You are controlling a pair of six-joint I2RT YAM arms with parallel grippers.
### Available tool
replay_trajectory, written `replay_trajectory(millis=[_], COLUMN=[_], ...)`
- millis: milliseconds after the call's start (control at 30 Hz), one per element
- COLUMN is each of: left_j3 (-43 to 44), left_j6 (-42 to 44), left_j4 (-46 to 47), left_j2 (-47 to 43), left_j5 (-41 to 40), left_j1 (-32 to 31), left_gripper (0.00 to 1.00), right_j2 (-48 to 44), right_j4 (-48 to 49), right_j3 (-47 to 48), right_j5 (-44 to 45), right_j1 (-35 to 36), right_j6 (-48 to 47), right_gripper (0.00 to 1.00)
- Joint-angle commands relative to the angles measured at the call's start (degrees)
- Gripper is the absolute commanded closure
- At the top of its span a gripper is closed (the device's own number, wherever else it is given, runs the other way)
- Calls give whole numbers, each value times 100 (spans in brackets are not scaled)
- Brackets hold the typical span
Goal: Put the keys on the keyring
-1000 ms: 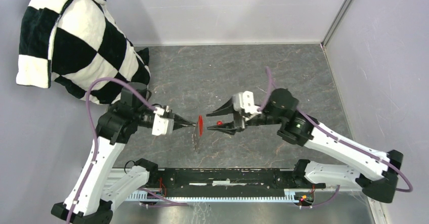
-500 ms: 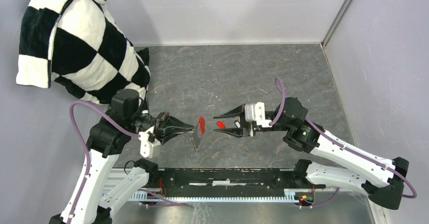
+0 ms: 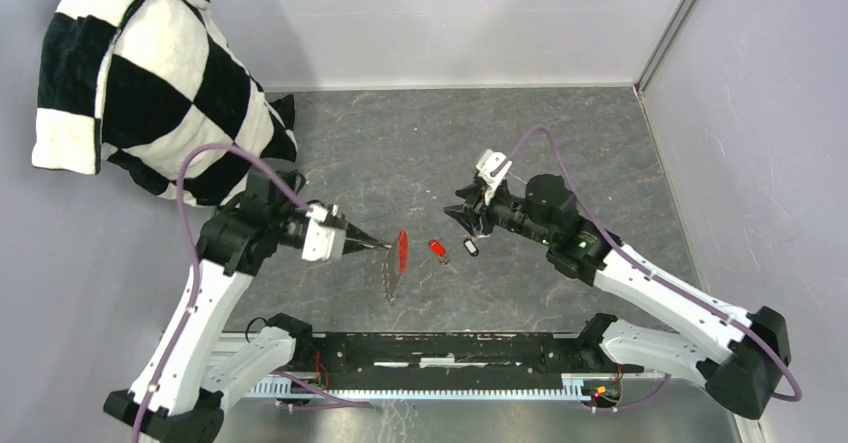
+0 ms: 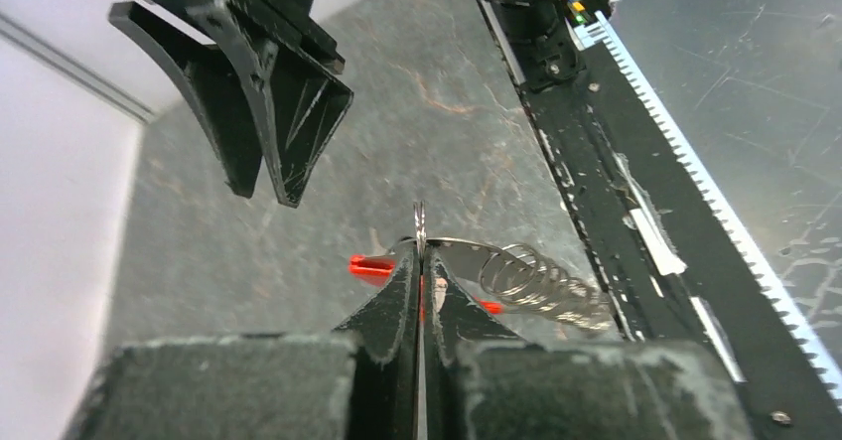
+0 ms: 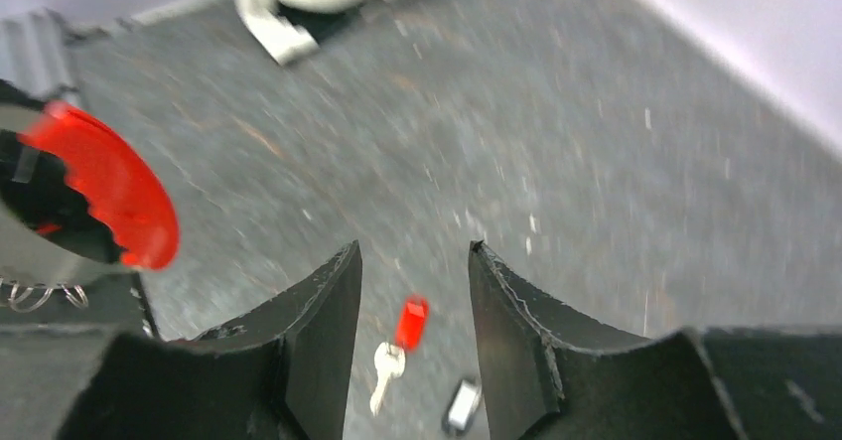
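Silvery and thin, the metal keyring, with its short chain and elongated bright red plastic fob, is pinched edge-on between the fully closed fingers of the left gripper. It is held raised over the grey stone-patterned desk, a little left of the middle and nearer the near edge than the far one, and the chain hangs below the fob. Just right of the fob, the tiny red-headed key and the tiny black-headed key lie flat on the desk, side by side but apart. The right gripper hovers over them, tilted downward, its fingers moderately spread and holding nothing; in the right wrist view the red-headed key shows through the gap. A black-and-white chequered cloth is heaped at the far left corner.
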Motion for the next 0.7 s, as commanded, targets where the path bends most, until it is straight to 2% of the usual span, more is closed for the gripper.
replay_trajectory(millis=[0, 100, 200, 333, 467, 567, 667], left_j3=[11, -240, -478, -697, -783, -800, -791], left_j6=[-607, -346, -386, -504, -622, -672, -739], left_j4=[-262, -306, -285, -285, -181, -154, -145], left_j2=[294, 172, 23, -70, -96, -96, -95], left_j5=[-176, -319, -535, -646, -588, -577, -574], left_j1=[-12, -7, -7, -12, -10, -12, -9], left_gripper=[98, 98, 98, 98, 98, 98, 98], right_j2=[289, 395, 611, 1110, 1514, 1816, 1950], right_j4=[-509, 125, 311, 214, 668, 810, 1096], right_j3=[-548, -1095, -1390, -1395, -1586, -1498, -1489], right_j5=[1096, 788, 1055, 1547, 1812, 2183, 2282], right_j1=[-97, -95, -144, -198, -194, -181, 162], right_j6=[845, 1015, 927, 1039, 1362, 1616, 1582], right_gripper=[50, 49, 49, 49, 46, 49, 50])
